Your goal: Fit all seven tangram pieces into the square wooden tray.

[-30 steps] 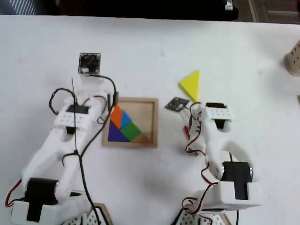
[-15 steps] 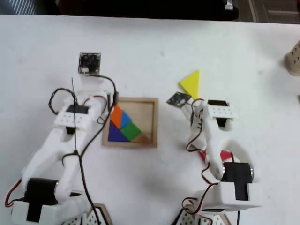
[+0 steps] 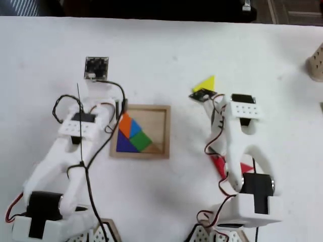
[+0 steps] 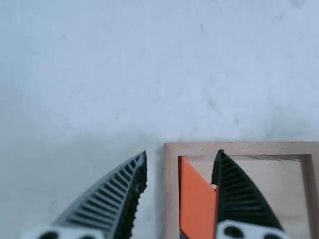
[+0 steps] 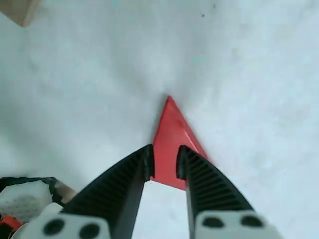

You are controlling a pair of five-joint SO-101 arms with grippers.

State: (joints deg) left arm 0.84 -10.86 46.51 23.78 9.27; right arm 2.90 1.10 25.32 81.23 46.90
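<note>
The right hand (image 5: pixel 164 149) sits at the near edge of the red triangle (image 5: pixel 172 124). Its two toothed fingers stand narrowly parted, and the red edge shows through the gap and past the outer side of one finger. We cannot tell whether the tips touch the piece. The triangle's far corner points away from the hand, and white tabletop (image 3: pixel 262 60) surrounds it. From above, the triangle lies partly hidden under the right arm (image 3: pixel 237 141), close to that arm's base and well apart from the tray (image 3: pixel 157 122). It is flat and plain red, with sharp corners.

The left hand (image 4: pixel 182 153) is spread wide and grips nothing. It straddles the tray's rim at a corner, with one finger over bare tabletop and the other over the tray beside the orange piece (image 4: pixel 197 204).

The tray is square, of pale wood, with a raised rim. The orange piece, a light blue piece (image 3: pixel 135 129), a green piece (image 3: pixel 143 140) and a dark blue piece (image 3: pixel 124 145) fill the half nearer the left arm (image 3: pixel 70 146). The other half is bare wood. A yellow triangle (image 3: pixel 206 83) lies on the tabletop just past the far end of the right arm.
</note>
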